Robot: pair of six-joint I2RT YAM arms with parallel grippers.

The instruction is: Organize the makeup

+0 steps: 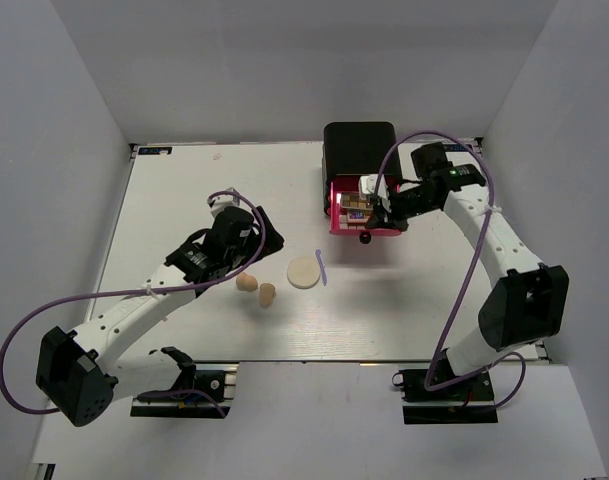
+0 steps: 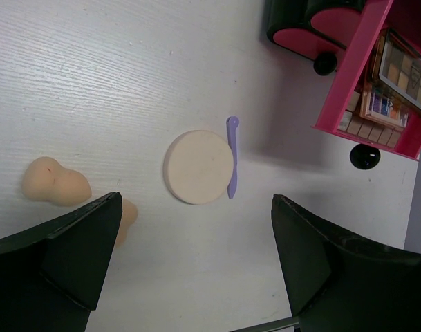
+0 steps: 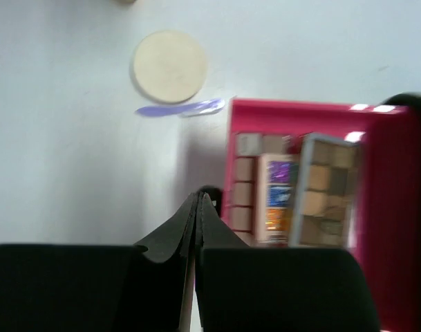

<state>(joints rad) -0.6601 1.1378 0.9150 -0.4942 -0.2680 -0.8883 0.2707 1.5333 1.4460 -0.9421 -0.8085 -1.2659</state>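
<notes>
The round cream puff (image 1: pixel 304 272) lies mid-table with the thin purple stick (image 1: pixel 323 268) along its right side. Two peach sponges (image 1: pixel 246 283) (image 1: pixel 267 293) lie just left of it. The left wrist view shows the puff (image 2: pixel 198 167), the stick (image 2: pixel 231 158), one sponge (image 2: pixel 56 183) and the other (image 2: pixel 125 214) partly behind a finger. My left gripper (image 1: pixel 262 240) (image 2: pixel 196 277) is open and empty above them. Two brown palettes (image 3: pixel 328 190) (image 3: pixel 245 183) and the tiny colourful palette (image 3: pixel 279 200) lie in the open pink drawer (image 1: pixel 336 210). My right gripper (image 1: pixel 377 210) (image 3: pixel 200 200) is shut over the drawer's front.
The black box (image 1: pixel 359 150) stands at the back right with its pink drawer (image 3: pixel 300 109) pulled out toward the table middle. The drawer's black knob (image 1: pixel 364 238) (image 2: pixel 364 157) sticks out at the front. White walls enclose the table.
</notes>
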